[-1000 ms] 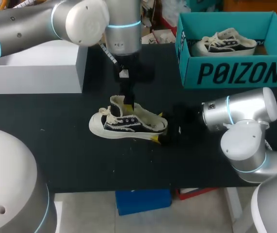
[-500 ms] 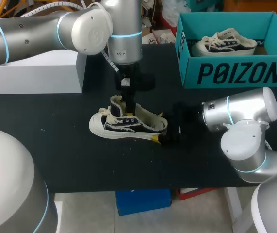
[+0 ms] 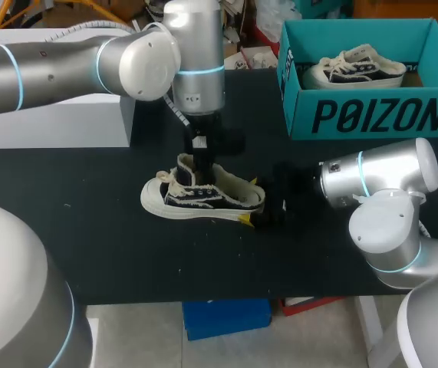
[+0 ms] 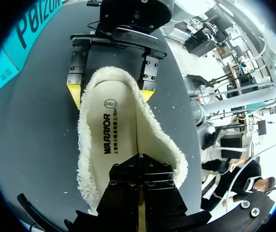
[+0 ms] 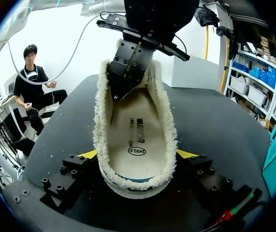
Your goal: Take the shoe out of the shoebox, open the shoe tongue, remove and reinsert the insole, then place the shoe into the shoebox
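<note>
Head view showed the black worktop (image 3: 88, 253) carrying everything. The teal shoebox (image 3: 372, 115) stood well apart from both pincers, out beyond the right one, with a second shoe (image 3: 353, 69) lying inside it. The shoe (image 3: 203, 198) being worked on was out of the box, upright on its sole, with a pincer at each end of its opening. The right pincer (image 3: 251, 201) was clamped on the heel from the two sides. I judged this to be an anchor: with the heel pinned, the shoe could not slide or tip while the other arm worked inside it. The left pincer (image 3: 202, 165) reached down at a slant into the opening just behind the laces. Its fingers were drawn together into one narrow wedge, presumably so that it fitted between the fleecy collar walls. In the right wrist view its tip sat at the far, toe end of the insole (image 5: 135, 130), at or very near the surface. Whether it pinched the insole's edge could not be told. The insole lay flat in the shoe, so I judged the lifting-out step to be at hand and not yet done. The right pincer's yellow fingertips (image 5: 186, 153) pressed the heel low down, near the sole, which left the collar and the insole above them free.
</note>
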Available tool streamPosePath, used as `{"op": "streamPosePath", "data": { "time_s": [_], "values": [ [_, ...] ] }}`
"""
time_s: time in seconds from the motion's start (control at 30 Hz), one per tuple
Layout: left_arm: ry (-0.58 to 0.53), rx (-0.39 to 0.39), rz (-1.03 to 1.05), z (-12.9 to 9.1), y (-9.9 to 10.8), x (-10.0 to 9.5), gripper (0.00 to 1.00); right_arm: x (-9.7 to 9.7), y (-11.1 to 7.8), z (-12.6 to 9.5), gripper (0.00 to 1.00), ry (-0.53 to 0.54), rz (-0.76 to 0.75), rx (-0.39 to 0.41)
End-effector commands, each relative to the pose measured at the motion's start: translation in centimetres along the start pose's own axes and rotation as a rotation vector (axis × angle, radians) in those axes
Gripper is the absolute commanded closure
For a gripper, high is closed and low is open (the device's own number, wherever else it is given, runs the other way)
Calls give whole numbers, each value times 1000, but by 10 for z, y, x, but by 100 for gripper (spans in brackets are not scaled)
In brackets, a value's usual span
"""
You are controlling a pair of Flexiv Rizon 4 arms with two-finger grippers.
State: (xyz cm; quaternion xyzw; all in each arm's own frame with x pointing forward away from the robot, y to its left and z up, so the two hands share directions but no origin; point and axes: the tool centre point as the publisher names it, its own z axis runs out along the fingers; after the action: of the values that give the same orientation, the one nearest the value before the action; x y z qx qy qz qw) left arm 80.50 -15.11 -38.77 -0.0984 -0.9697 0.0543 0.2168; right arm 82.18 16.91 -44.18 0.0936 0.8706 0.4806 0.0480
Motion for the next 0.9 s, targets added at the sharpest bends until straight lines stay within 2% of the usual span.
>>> {"op": "streamPosePath", "data": {
  "time_s": [0.03,0.53,0.9],
  "values": [
    [-2,4,-3,8,0,-2,100,1,-1,1,100,-2,1,2],
    [-24,-25,-21,30,-6,1,100,1,-1,1,100,-2,1,2],
    [-40,-33,-49,43,-4,-6,100,1,-1,1,100,-2,1,2]
  ]
}}
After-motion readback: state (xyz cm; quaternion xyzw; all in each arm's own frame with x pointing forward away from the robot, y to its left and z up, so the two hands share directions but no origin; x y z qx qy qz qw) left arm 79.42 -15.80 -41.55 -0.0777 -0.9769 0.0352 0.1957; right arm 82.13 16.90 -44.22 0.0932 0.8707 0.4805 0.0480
